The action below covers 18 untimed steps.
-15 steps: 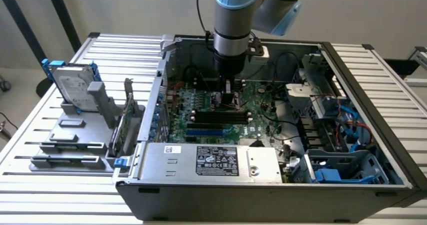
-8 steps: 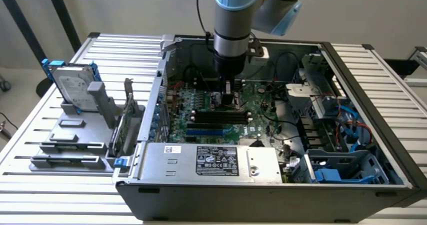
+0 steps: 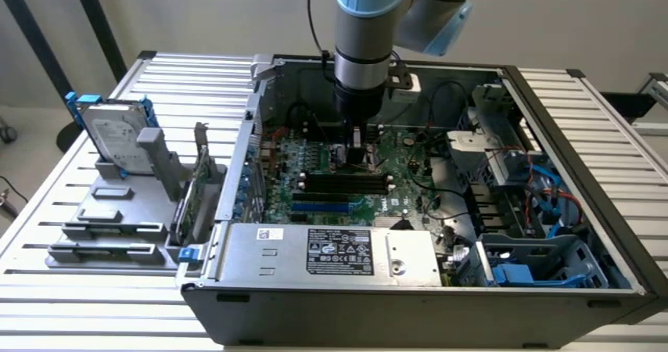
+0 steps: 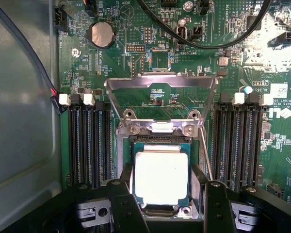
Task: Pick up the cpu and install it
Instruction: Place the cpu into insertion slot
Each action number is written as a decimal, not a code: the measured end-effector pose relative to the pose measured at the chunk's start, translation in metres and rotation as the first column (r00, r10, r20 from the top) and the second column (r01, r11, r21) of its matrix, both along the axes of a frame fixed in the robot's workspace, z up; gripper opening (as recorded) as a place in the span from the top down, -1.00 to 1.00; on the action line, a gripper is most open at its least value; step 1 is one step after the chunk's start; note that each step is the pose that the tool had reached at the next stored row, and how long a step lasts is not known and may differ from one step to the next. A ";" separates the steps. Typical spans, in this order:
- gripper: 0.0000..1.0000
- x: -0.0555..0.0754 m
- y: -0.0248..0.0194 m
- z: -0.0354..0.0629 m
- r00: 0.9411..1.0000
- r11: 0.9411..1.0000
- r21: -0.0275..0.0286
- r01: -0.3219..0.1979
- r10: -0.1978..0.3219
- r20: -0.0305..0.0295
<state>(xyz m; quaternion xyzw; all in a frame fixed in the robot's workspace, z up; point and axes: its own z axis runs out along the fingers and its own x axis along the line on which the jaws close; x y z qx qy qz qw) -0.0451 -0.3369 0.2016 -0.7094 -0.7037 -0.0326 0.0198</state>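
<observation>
A: Where's the cpu (image 4: 161,174)?
B: Lying flat in the socket (image 4: 160,140) on the motherboard (image 4: 116,63) — the metal retention frame (image 4: 160,87) is tipped up, leaving the seat clear.
A: And the gripper (image 4: 169,191)?
B: Fingers apart, one on each side of the chip, not pinching it — it looks seated, not held
</observation>
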 end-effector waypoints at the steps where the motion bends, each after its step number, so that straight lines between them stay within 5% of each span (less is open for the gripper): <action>1: -0.09 0.000 0.0002 -0.0002 1.000 1.000 0.000 0.000 0.000 0.000; 13: -0.09 0.000 0.0026 -0.0024 1.000 1.000 -0.001 0.006 -0.006 0.000; 18: -0.09 0.000 0.0026 -0.0031 1.000 1.000 -0.005 0.010 -0.010 0.001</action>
